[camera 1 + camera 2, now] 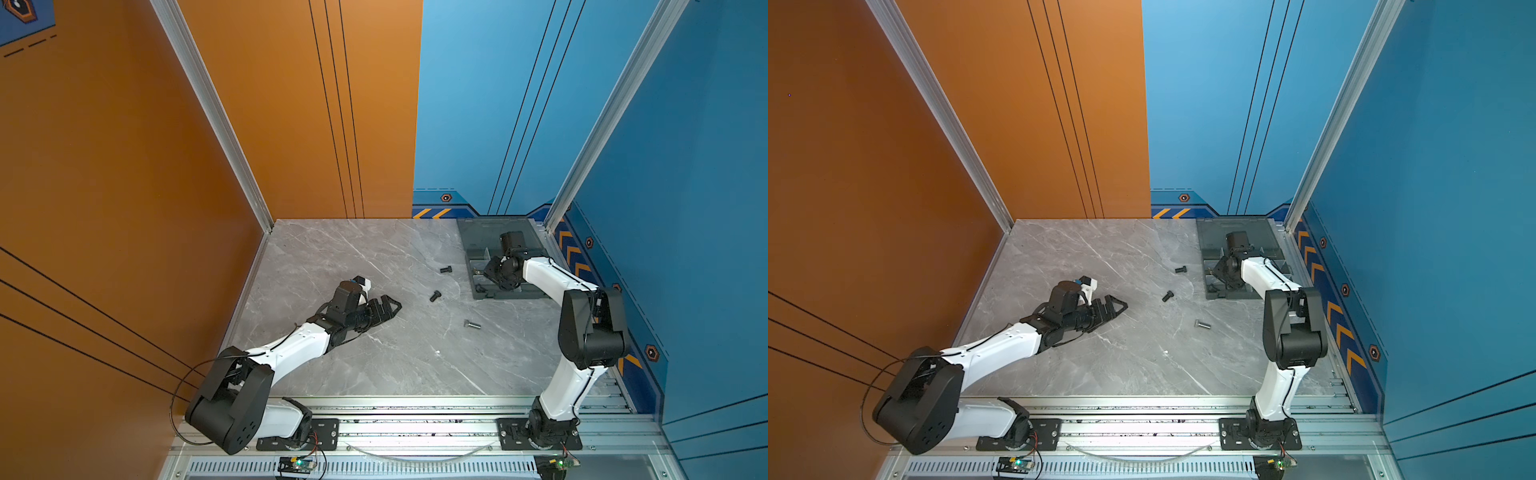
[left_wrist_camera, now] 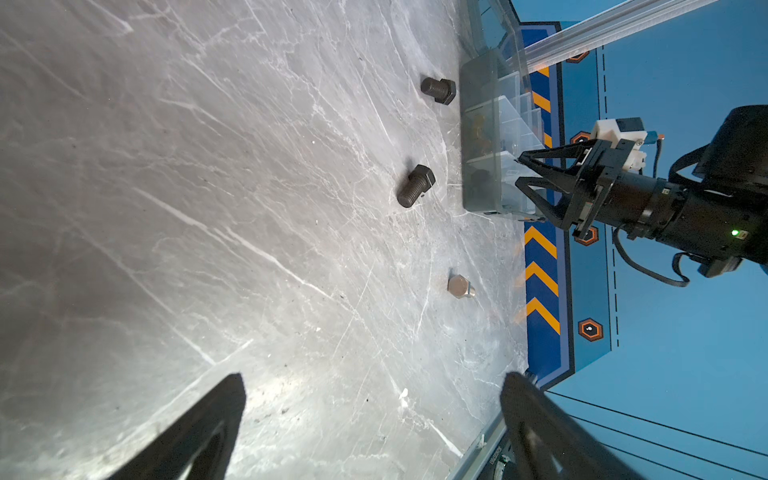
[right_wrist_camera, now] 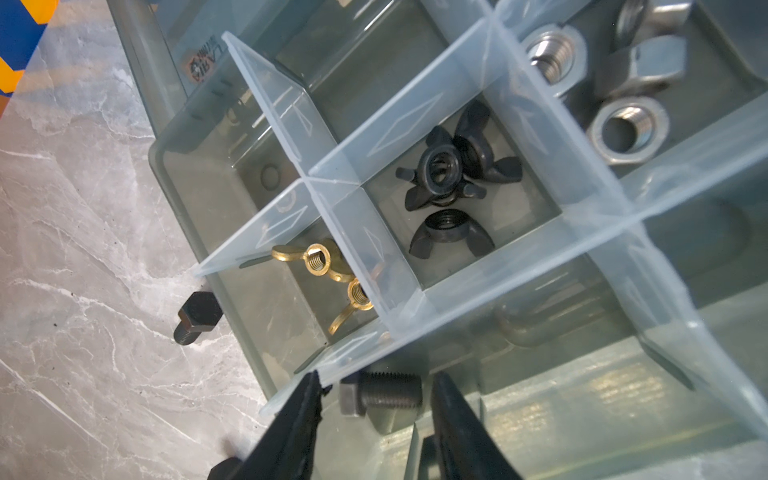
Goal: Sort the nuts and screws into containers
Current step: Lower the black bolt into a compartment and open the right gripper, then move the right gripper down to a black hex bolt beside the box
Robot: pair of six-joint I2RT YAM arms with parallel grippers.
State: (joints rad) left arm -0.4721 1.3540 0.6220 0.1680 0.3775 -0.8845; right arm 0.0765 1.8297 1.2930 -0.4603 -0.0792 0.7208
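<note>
Sticker (image 3: 194, 67) on organizer box (image 3: 172, 199), illegible

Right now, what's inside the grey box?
Black wing nuts sit in one compartment, brass wing nuts in the next, silver hex nuts in another. A black bolt is in a fourth, under the open right claw. The claw covers the rest of that compartment.

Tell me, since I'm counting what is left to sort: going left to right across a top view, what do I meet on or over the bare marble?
left gripper → nearer black bolt → farther black bolt → silver bolt
</note>
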